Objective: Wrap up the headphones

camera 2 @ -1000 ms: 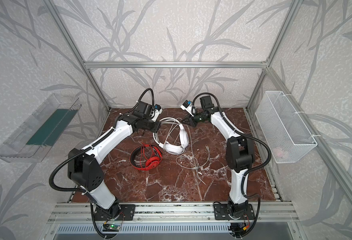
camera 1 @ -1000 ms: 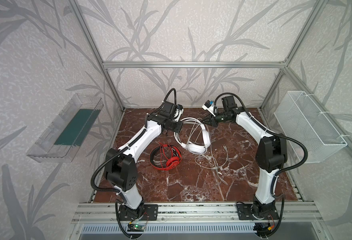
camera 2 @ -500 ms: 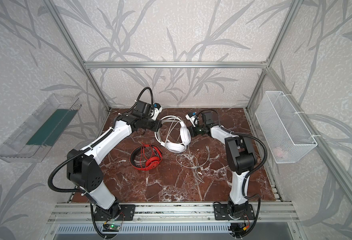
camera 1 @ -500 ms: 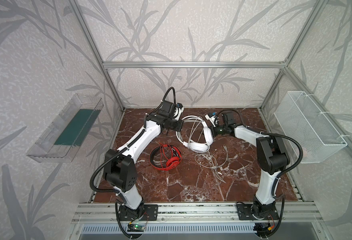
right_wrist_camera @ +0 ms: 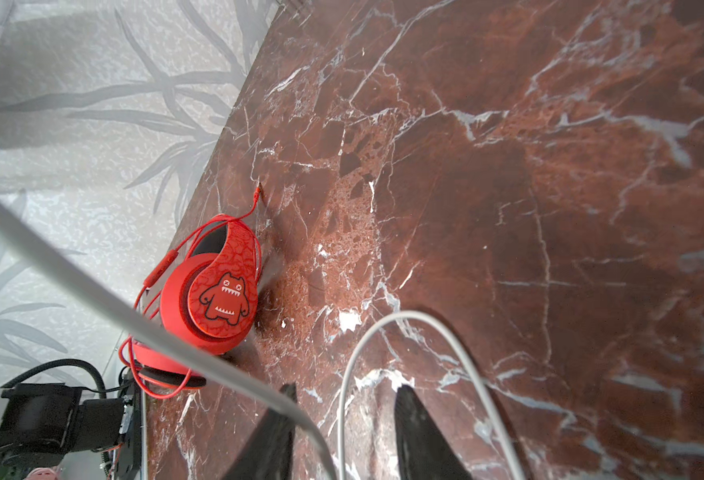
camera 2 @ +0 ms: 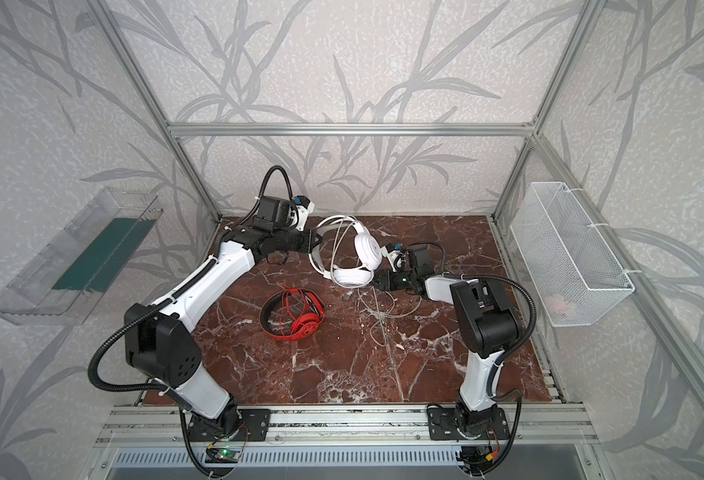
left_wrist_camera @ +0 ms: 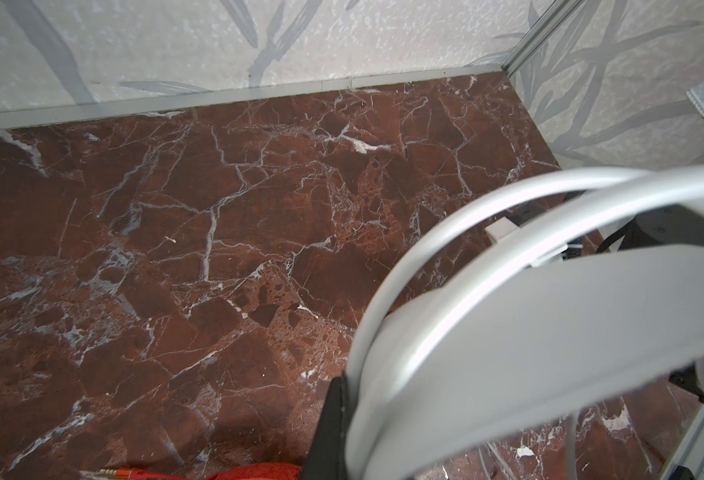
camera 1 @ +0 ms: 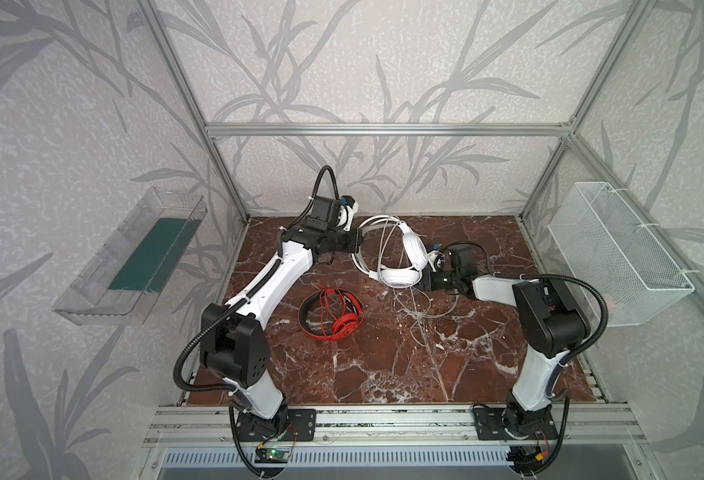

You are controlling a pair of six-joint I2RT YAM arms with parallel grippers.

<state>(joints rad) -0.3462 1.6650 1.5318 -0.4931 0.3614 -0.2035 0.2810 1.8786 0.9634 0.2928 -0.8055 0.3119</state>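
Evidently the left gripper (camera 1: pixel 357 242) is clamped on the band (left_wrist_camera: pixel 549 332) of the white headphones (camera 1: pixel 415 249), steadying them near the back of the table (camera 1: pixel 383 374) so the right gripper (right_wrist_camera: pixel 347 390), jaws parted around the cable (right_wrist_camera: pixel 404 316) but not pinching it, can gather slack; the red headphones (camera 1: pixel 335 316) lie apart.

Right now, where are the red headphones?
In both top views, red headphones lie on the table left of centre, nearer the camera than the white headphones.
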